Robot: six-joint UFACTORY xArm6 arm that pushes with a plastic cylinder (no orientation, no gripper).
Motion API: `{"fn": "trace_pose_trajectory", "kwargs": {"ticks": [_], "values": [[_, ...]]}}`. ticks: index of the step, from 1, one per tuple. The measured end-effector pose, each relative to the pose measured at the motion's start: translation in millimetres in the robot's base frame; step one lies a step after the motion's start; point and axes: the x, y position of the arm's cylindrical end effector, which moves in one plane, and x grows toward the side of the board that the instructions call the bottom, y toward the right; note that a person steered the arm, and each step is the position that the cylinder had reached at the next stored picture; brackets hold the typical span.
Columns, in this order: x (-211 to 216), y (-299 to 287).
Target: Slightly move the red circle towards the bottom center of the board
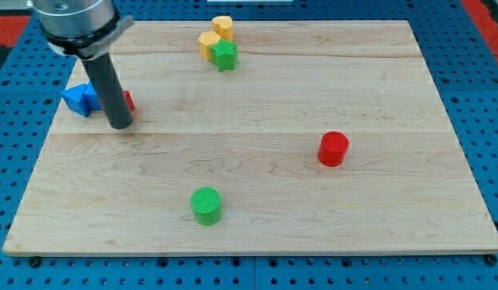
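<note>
The red circle (333, 148) stands on the wooden board (257, 209) at the view's right, about mid-height. My tip (120, 124) rests on the board at the view's left, far from the red circle. It stands just in front of a small red block (128, 101), mostly hidden behind the rod, and next to two blue blocks (80, 98).
A green circle (206, 205) stands near the view's bottom center. A green star (224, 55) and two yellow blocks (222, 26) (207, 43) cluster at the view's top center. A blue pegboard (475, 89) surrounds the board.
</note>
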Motion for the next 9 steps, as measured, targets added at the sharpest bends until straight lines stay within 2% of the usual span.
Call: {"fn": "trace_pose_trajectory", "kwargs": {"ticks": [1, 2, 3, 4, 5, 6, 7, 9], "values": [[9, 81], [-3, 189], [-18, 243], [-9, 353], [42, 414], [46, 394], [27, 317], [80, 382]]}}
